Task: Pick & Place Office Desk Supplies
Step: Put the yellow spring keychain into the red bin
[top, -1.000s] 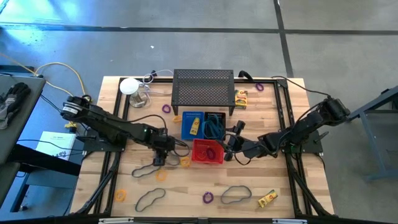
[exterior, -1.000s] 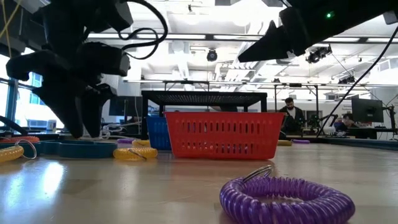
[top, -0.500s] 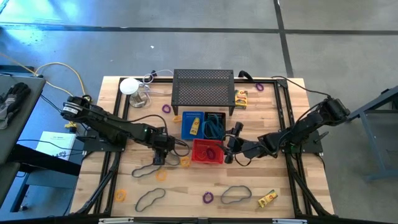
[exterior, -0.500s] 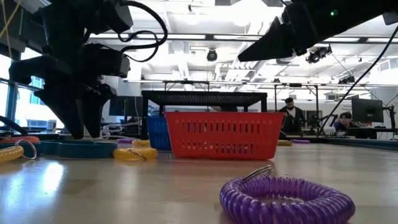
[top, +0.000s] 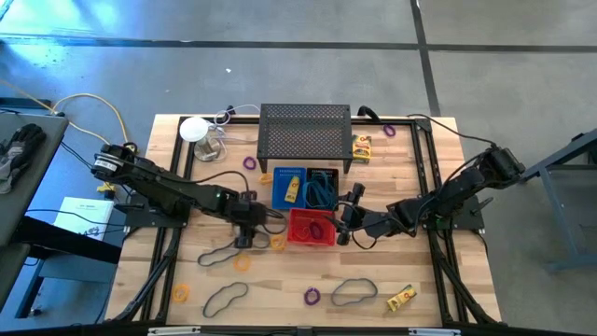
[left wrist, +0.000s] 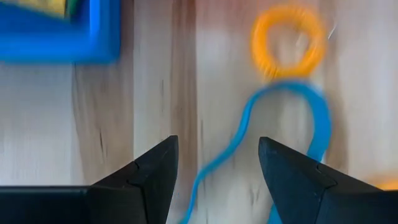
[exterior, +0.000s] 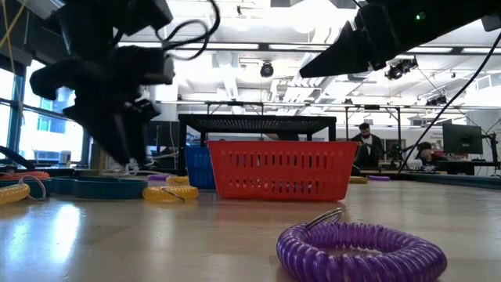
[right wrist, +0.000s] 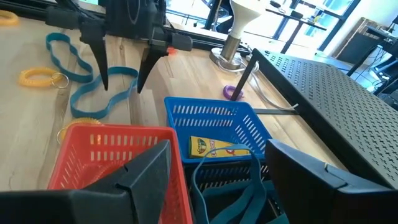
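The whole worktop (top: 280,280) is seen from straight above in the high view, while the low view is set at its surface, looking level into the room. The red bin (top: 311,227), seen side-on in the low view, is shared with the right wrist view; the left wrist view is held close over the wood.
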Tool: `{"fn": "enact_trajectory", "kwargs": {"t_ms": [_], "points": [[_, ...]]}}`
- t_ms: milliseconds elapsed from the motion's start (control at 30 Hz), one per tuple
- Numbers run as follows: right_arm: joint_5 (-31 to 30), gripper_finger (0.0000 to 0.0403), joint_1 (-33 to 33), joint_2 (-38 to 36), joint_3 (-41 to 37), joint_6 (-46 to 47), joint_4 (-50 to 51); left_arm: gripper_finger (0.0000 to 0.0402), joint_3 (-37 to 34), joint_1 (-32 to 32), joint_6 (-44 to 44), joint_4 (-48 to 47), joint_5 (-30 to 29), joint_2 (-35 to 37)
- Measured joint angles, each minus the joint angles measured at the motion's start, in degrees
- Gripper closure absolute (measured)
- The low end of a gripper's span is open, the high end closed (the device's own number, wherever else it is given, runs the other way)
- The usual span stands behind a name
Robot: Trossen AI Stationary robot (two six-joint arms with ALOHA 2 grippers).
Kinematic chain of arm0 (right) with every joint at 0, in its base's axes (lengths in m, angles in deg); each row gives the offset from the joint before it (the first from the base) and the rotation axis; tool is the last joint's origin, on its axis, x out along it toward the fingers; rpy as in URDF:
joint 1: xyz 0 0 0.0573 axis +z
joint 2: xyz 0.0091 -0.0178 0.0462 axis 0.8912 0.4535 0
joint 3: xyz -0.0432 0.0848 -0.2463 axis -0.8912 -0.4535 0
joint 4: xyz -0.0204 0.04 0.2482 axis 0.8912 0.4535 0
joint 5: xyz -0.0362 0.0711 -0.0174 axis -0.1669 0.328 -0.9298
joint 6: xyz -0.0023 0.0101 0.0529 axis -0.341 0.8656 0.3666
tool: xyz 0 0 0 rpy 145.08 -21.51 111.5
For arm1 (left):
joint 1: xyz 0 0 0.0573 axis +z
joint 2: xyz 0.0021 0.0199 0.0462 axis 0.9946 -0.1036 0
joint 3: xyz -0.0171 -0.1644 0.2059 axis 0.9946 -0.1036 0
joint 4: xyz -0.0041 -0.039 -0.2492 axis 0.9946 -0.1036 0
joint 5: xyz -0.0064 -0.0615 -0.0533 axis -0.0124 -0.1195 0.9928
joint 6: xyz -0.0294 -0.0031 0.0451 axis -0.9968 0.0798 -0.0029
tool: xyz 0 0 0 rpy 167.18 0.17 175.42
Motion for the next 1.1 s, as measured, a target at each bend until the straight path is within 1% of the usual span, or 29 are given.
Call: {"fn": "enact_trajectory", "kwargs": {"t_ms": [167,433,533,700,833,1000,1100], "points": [[0.0,0.0153,0.0,0.0,0.0,0.0,0.0,0.0186,0.03,0.0,1.99,6.77,0.38,-0.42],[0.24,0.0153,0.0,0.0,0.0,0.02,0.08,0.0186,0.02,0.0,1.95,9.82,3.49,-3.36],[1.66,0.0153,0.0,0.0,0.0,1.18,0.11,0.0186,0.02,0.0,1.92,11.3,4.55,-3.54],[2.1,0.0153,0.08,0.0,0.0,1.51,0.11,0.0186,0.02,0.0,1.77,11.61,5.22,-3.54],[1.41,0.0153,1.0,0.0,0.0,1.5,0.1,0.0186,0.02,0.0,3.75,12.43,4.59,-3.54],[1.53,0.0153,3.4,0.0,0.0,1.51,0.08,0.0186,0.01,0.0,6.44,16.28,4.18,-3.54],[1.52,0.0153,5.28,0.02,0.0,1.51,0.0,0.0186,0.02,-0.16,5.85,18.02,-0.88,-3.54]]}}
